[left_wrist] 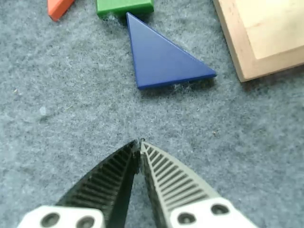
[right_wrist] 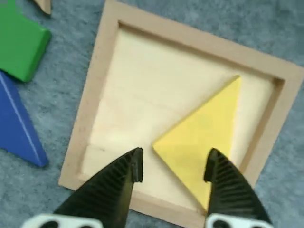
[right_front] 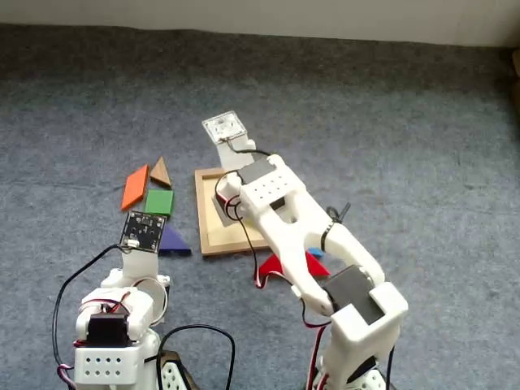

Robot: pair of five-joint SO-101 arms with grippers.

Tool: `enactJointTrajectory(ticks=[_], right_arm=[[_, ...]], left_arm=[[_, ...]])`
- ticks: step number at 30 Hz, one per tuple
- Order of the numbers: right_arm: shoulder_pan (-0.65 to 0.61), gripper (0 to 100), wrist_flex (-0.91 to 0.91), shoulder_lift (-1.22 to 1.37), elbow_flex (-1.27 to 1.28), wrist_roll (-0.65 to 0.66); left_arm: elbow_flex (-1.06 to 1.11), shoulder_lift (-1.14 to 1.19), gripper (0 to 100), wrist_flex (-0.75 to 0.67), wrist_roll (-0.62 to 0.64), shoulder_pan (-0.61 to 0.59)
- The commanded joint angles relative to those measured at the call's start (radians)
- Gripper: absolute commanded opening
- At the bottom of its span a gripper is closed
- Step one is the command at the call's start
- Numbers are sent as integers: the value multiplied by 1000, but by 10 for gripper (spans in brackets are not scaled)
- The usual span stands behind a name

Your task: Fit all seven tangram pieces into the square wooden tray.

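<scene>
- While the right claw (right_wrist: pixel 173 164) hangs released over the square wooden tray (right_wrist: pixel 91 109), a yellow triangle (right_wrist: pixel 199 137) lies flat inside it.
- Left claw (left_wrist: pixel 140 144) clenched on nothing, tips near the blue triangle (left_wrist: pixel 161 57).
- Green square (right_front: pixel 158 201), orange parallelogram (right_front: pixel 135 186) and brown triangle (right_front: pixel 161 171) lie beside the tray.
- Red piece (right_front: pixel 272 264) partly hidden under an arm.
- Desk (right_front: pixel 406 122) covered in grey carpet; pale wall (right_front: pixel 325 16) behind.

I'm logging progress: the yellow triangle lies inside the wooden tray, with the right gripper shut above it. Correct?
Not quite: the right gripper is open, jaws apart, as the right wrist view shows. The yellow triangle does lie inside the wooden tray beneath it.
</scene>
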Motion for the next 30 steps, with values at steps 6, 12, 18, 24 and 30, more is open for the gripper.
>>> enactJointTrajectory(ticks=[6, 12, 18, 24, 30], right_arm=[[-64, 33, 1, 16, -59, 37], [-5, 33, -8, 90, -99, 78], [70, 33, -12, 90, -105, 83], [114, 33, 7, 88, -159, 83], [99, 32, 150, 41, -248, 84]], left_arm=[[19, -39, 6, 8, 9, -13], [19, -39, 6, 8, 9, -13], [19, -39, 6, 8, 9, -13], [19, -39, 6, 8, 9, -13], [19, -39, 6, 8, 9, -13]])
